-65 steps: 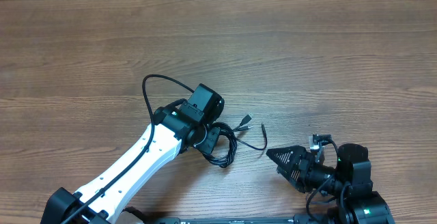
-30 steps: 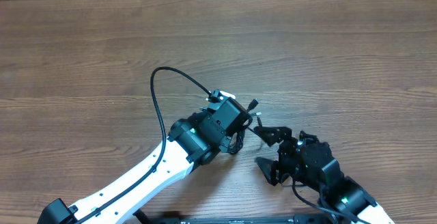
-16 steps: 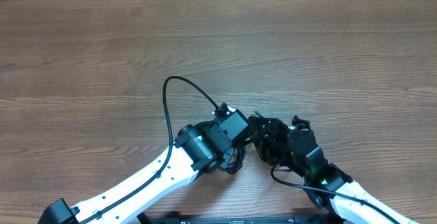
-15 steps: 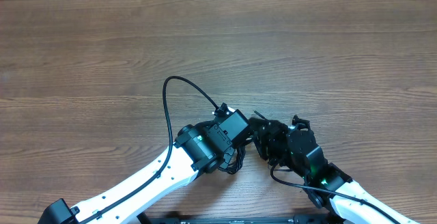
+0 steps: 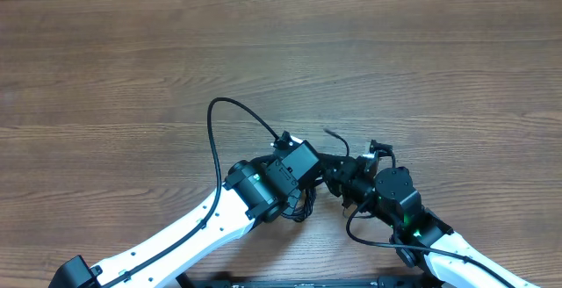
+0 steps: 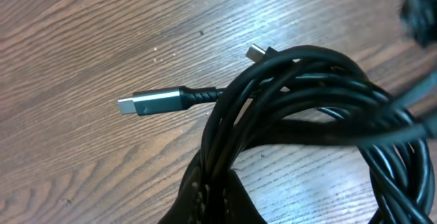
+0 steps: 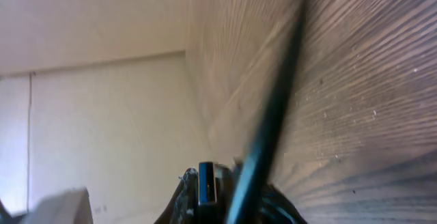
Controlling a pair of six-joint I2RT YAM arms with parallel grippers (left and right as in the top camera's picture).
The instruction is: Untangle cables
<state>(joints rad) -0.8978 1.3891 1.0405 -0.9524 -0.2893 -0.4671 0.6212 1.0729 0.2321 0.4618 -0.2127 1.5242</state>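
Seen from overhead, the cables point(image 5: 303, 211) hang bunched in a small black coil above the wooden table point(image 5: 395, 51), near its front edge. The left gripper point(image 5: 303, 183) sits right on top of the coil, its white arm point(image 5: 176, 231) running away from the coil toward the front left corner. The right gripper point(image 5: 340, 178) presses in against the coil's right side, touching it, and one loose cable end point(image 5: 334, 136) sticks up just behind the coil on that side. In the left wrist view, the coil fills the lower right as several thick loops, and they gather into a tight neck at the bottom edge, where the left gripper's jaws are closed narrowly on them. A silver plug point(image 6: 153, 102) on a braided lead sticks out in the air just left of the coil, and a second small plug tip point(image 6: 256, 51) peeks out at the coil's top edge. A blurred dark shape point(image 6: 418, 12) hangs above the coil's right side. In the right wrist view, one blurred black strand point(image 7: 270, 128) of the coil rises slantwise from the dark jaws at the bottom edge, which are pinched shut on it, and a flat metal plug point(image 7: 207, 182) stands just left of that strand.
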